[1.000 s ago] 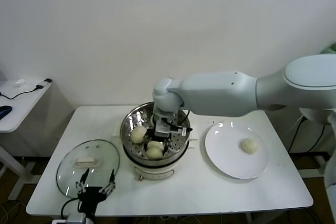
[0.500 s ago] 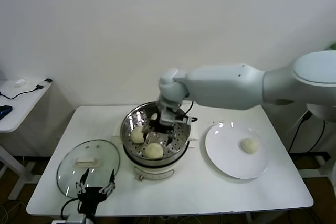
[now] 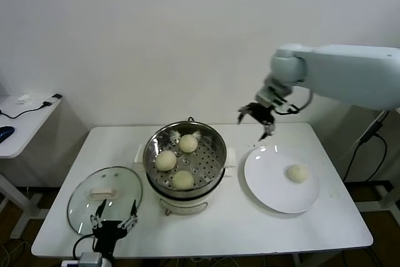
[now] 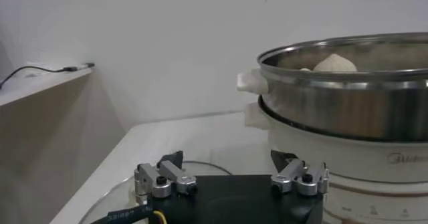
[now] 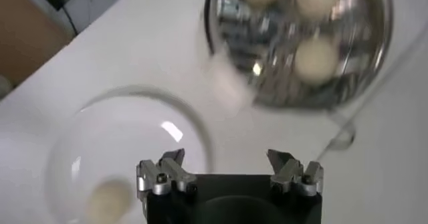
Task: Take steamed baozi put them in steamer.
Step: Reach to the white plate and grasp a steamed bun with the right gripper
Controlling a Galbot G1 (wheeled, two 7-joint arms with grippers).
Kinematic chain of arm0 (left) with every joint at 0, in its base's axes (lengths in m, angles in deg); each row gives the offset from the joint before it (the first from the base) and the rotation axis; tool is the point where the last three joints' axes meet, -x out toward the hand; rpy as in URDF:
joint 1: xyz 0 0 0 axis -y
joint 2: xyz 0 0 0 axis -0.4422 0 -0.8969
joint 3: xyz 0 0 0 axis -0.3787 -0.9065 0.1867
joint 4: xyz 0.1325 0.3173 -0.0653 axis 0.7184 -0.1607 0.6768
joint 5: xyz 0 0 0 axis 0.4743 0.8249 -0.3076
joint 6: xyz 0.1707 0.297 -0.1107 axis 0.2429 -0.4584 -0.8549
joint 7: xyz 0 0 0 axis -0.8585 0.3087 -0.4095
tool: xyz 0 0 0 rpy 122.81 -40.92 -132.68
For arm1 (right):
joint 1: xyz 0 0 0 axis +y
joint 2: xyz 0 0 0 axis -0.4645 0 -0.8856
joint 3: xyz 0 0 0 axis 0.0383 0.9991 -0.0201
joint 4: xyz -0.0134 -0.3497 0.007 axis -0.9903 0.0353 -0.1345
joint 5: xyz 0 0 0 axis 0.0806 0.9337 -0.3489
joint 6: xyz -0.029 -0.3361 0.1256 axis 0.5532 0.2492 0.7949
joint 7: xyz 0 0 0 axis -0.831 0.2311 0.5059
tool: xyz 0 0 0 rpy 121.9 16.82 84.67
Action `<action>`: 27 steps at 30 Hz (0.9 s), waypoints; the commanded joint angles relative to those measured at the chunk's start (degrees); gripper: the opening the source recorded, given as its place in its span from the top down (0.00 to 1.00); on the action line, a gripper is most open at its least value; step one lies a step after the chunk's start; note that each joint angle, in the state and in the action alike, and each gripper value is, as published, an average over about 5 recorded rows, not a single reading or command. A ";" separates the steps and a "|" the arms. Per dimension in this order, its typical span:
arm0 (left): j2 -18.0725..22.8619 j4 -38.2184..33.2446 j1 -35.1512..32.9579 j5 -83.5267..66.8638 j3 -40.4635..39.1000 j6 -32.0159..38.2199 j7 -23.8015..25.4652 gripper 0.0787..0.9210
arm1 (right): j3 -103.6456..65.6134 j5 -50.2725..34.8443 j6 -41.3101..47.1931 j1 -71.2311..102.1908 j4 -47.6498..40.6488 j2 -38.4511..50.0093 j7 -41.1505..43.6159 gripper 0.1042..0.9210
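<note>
Presently on the white table (image 3: 237, 229): one steamer (image 3: 185, 166), steel pot on a cream base, standing centre-left. Three steamed baozi (image 3: 165, 160) lie on its perforated floor, one far, one left, one near, all apart from each other. A fourth baozi (image 3: 297, 173) rests on a flat white plate (image 3: 269, 186) to the right of the steamer, just beside it but not touching.

One glass lid (image 3: 105, 193) with a cream handle lies flat near the left edge of the table, left of the steamer.

Right hand (image 3: 256, 119): raised in the air between steamer and plate, toward the far side, fingers spread, grasping nothing.

Left hand (image 3: 114, 224): low at the near edge, over the lid's near rim, fingers released, empty.

One side desk (image 3: 25, 120) with cables stands at far left. Nothing stands between the plate and the steamer.
</note>
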 commanded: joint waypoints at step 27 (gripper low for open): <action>2.03 -0.05 -3.52 2.38 0.30 0.83 -0.23 0.12 | -30.29 14.98 16.73 43.27 -22.07 6.52 -4.79 0.12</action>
